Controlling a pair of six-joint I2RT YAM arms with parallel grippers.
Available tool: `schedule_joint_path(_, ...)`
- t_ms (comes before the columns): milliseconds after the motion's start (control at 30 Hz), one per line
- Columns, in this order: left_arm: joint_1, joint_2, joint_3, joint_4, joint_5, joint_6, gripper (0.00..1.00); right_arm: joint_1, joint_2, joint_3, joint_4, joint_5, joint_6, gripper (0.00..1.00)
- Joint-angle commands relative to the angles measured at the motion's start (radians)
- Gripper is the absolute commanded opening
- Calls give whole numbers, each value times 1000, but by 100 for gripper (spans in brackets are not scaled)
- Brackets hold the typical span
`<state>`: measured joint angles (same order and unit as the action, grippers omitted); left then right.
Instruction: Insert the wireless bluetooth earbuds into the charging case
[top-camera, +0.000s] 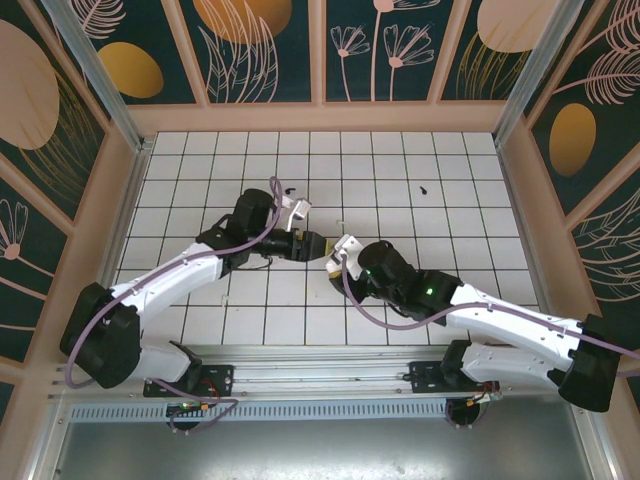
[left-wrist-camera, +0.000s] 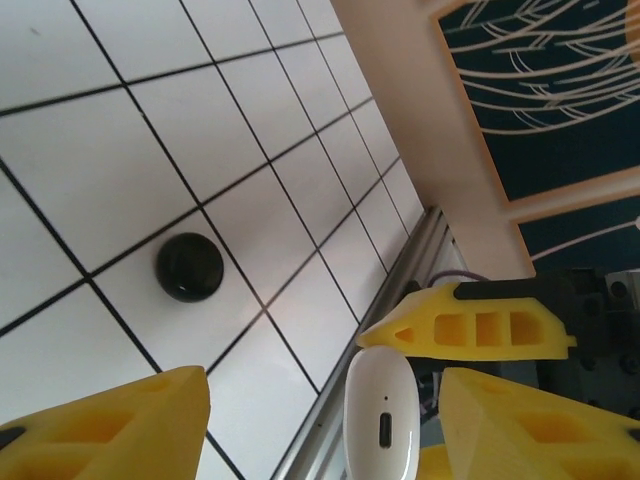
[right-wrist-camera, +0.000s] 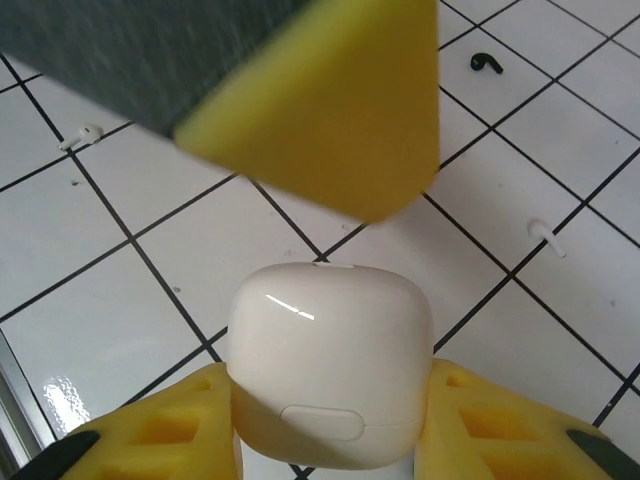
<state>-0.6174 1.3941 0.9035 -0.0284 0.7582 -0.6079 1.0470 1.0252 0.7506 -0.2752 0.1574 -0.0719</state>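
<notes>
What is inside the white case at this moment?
Its inside is hidden: the case is shut, gripped by the right gripper. A black earbud and two white earbuds lie outside on the tiles.

Reaching in from the lower corners to mid-frame: left gripper (top-camera: 308, 243) and right gripper (top-camera: 333, 252), tips almost meeting over the tiled table (top-camera: 470, 160). Lying apart on tiles higher up: black earbud (top-camera: 423, 188) right of centre, second earbud (top-camera: 290, 190) just above the left wrist.

White gridded tabletop (top-camera: 200, 160), teal floral wall panels (top-camera: 150, 30), pale wooden frame (top-camera: 320, 118)
</notes>
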Motion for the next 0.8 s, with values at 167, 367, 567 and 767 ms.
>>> schedule_joint_path(167,-51,78,64,-64,97,4,56,-2,-21,-4,47,21,-56,37)
schedule_joint_path(367,-53,70,60,-75,96,6,38,-2,-26,0,34,38,-40,37)
schedule_joint_path(567,-54,55,63,-71,45,10,13,-4,-38,10,32,63,-3,49)
schedule_joint_path(767,-38,-16,29,52,-123,-49,0,-80,-151,7,89,23,220,71)
